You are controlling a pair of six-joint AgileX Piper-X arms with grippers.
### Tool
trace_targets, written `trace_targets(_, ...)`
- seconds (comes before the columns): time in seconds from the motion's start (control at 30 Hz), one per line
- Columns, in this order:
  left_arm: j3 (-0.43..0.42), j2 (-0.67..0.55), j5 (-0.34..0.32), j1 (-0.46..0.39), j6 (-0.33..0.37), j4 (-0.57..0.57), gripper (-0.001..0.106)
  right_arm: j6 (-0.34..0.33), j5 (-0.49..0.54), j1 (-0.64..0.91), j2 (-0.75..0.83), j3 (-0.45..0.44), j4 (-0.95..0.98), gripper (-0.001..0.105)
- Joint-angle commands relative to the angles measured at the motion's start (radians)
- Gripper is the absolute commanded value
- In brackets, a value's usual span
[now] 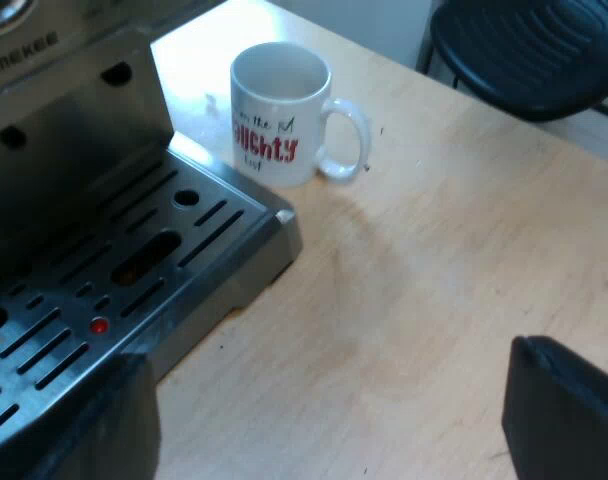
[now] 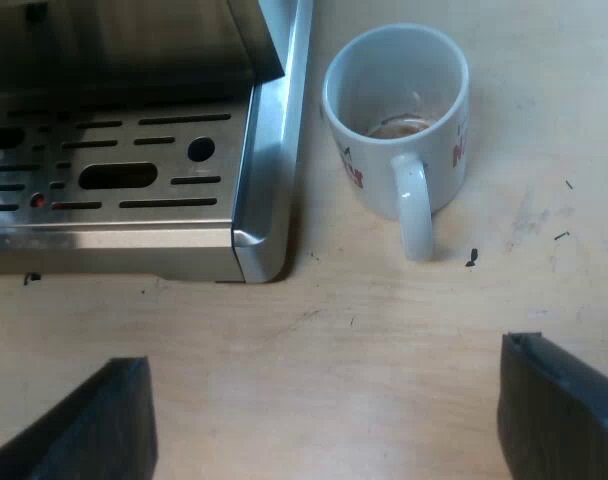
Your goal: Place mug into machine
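Beside the espresso machine (image 1: 74, 150), just off the side edge of its slotted metal drip tray (image 2: 134, 180): white mug (image 1: 279, 120), upright on the pale wooden table (image 1: 434, 290), near the tray's corner and not on the tray. Red and dark lettering on the wall; handle turned away from the machine; brownish residue at the bottom, seen from the right wrist view. On the tray: long slots, one round hole, a small red dot (image 1: 99, 325) among the slots. On the machine's metal face above the tray: part of a brand name in dark letters. At the tray's front edge: left gripper (image 1: 324, 420), two black fingers (image 1: 569, 420) spread wide, one over the tray's rim and the other over bare table, nothing between them, well apart from the mug. Over the table before the tray's corner, facing the mug's handle: right gripper (image 2: 324, 420), fingers (image 2: 94, 425) likewise spread wide, holding nothing, clear of both mug and machine. Beyond the mug, away from the machine and past the table's edge: dark chair seat (image 1: 524, 50).
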State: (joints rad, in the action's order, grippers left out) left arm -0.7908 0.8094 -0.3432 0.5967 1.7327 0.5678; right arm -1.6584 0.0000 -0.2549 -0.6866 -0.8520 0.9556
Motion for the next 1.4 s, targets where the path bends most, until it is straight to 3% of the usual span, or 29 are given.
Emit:
trace_targets(0.03,-0.007,0.017,-0.005,0.005,0.022,-0.040,0.071,0.002,0.039,-0.012,-0.023,-0.010,-0.031,0.071)
trace_targets(0.6,-0.007,0.066,-0.024,0.005,0.022,-0.057,0.071,-0.016,0.102,-0.016,-0.370,-0.010,-0.198,0.071)
trace_targets(0.73,-0.007,0.066,-0.056,0.005,0.022,-0.057,0.071,-0.016,0.131,-0.016,-0.439,-0.010,-0.242,0.071)
trace_targets(1.2,-0.007,0.066,-0.059,0.005,0.022,-0.057,0.071,-0.020,0.062,0.090,-0.660,-0.010,-0.400,0.071)
trace_targets(1.4,-0.007,0.066,-0.059,0.005,0.022,-0.057,0.071,-0.055,0.038,0.101,-0.734,-0.010,-0.481,0.071)
